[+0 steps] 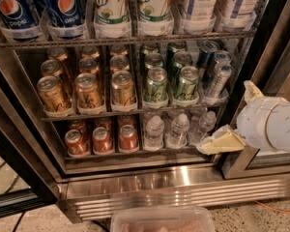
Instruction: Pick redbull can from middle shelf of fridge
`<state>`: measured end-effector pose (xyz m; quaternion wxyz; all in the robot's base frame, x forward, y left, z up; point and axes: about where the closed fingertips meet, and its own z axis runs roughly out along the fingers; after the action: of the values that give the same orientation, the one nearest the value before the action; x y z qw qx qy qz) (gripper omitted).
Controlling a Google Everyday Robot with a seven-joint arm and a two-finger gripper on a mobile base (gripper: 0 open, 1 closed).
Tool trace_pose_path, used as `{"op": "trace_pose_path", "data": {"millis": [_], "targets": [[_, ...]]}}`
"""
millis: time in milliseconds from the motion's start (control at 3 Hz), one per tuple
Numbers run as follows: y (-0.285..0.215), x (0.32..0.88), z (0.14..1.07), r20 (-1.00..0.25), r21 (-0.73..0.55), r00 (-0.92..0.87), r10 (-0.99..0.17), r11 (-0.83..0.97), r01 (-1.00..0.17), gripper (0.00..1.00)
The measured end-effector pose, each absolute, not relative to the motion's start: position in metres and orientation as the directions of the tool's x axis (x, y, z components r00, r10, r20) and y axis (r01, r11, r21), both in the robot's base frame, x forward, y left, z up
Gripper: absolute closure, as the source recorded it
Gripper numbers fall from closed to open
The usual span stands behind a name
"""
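Observation:
The fridge (183, 187) stands open in front of me. Its middle shelf (135, 111) holds rows of gold cans (87, 88) on the left and green cans (155, 83) in the middle. The slim blue-and-silver redbull cans are at the right end, the front one (217, 79) upright in its clear cup. My gripper (226, 116) on the white arm is at the right, outside the fridge, below and to the right of the redbull cans. One cream finger (218, 143) points left at the lower shelf's height and the other (251, 90) sits higher. It is open and empty.
Pepsi cans (63, 6) and 7UP cans (111, 6) fill the top rack. Small red cans (102, 139) and water bottles (178, 129) fill the lower rack. The dark door frame (14, 144) runs down the left. A clear plastic tub (162, 219) lies on the floor in front.

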<state>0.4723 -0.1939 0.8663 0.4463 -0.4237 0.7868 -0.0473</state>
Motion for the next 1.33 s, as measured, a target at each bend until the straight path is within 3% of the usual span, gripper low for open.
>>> {"op": "trace_pose_path", "data": {"millis": [333, 1333], "targets": [[-0.195, 0.481, 0.869, -0.691, -0.465, -0.237, -0.683, 0.671, -0.577, 0.0], [-0.201, 0.511, 0.874, -0.859, -0.286, -0.297, -0.418, 0.872, -0.398, 0.0]]}}
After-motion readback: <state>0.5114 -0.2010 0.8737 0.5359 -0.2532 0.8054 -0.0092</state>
